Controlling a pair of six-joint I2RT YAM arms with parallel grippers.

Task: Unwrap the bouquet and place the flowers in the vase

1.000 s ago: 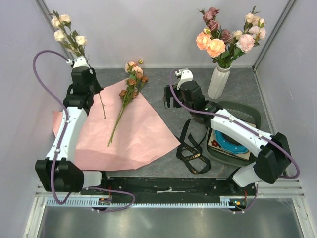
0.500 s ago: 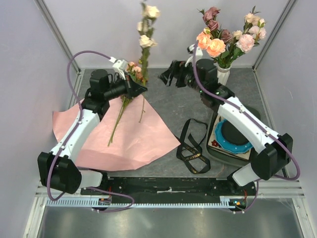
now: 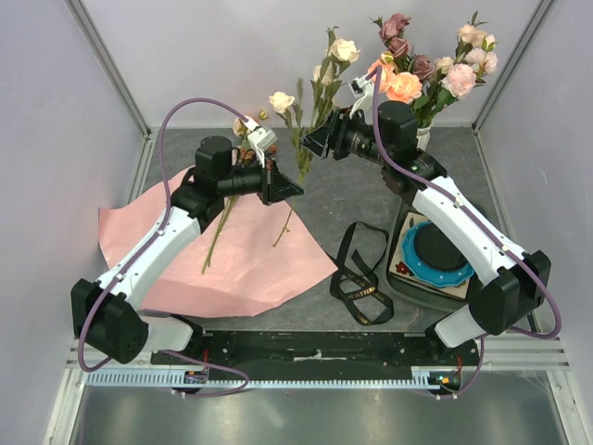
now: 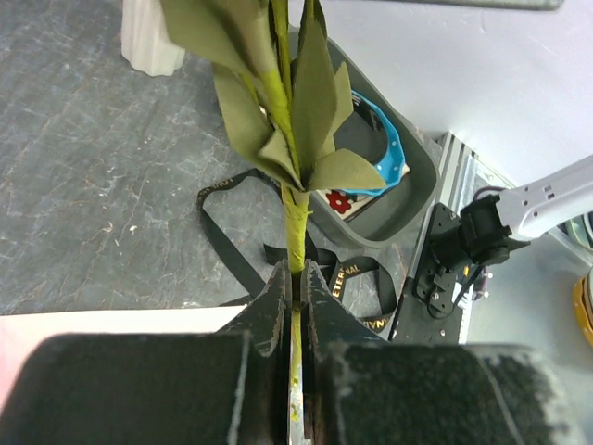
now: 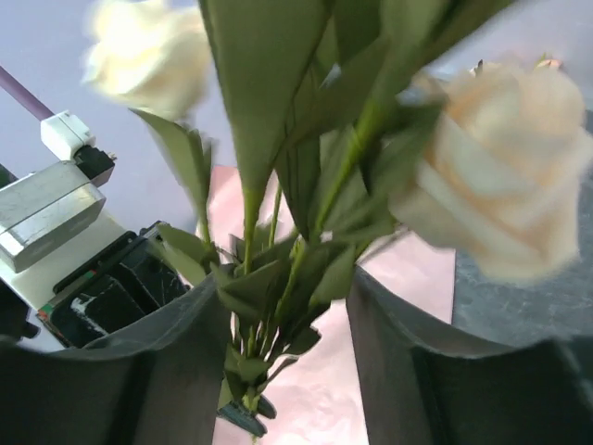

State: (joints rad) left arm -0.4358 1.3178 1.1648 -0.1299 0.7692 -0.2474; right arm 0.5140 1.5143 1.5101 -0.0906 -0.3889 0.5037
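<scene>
The flowers point(image 3: 426, 69) mostly stand in the vase point(image 4: 153, 42) at the back right of the table. One cream-rose stem point(image 3: 344, 50) hangs in mid-air between the two arms, and a loose stem point(image 3: 220, 236) lies on the flat pink paper point(image 3: 259, 264), near the discarded black ribbon point(image 3: 361, 298).

The left gripper point(image 4: 295, 278) is clamped tight on the lower part of the cream-rose stem, just under a cluster of leaves. The right gripper point(image 5: 287, 315) brackets the leafy upper part, its jaws apart on either side of the foliage and not yet pinching it.

The handover looks like the risky part. If the right jaws close on soft leaves rather than the stalk itself, the grip may slip or crush them. If the left arm then lets go too soon, the stem could drop to the table. The vase is already crowded and narrow-necked, so a stem carried at a slant may catch the standing blooms or miss the opening.

Half a second earlier the stem stood nearly upright and further left, with the right gripper clear of it beside the vase. Now the stem leans toward the right arm, and the left arm has brought it between the right jaws. A second ago the left arm held the stem up at the far left wall.
</scene>
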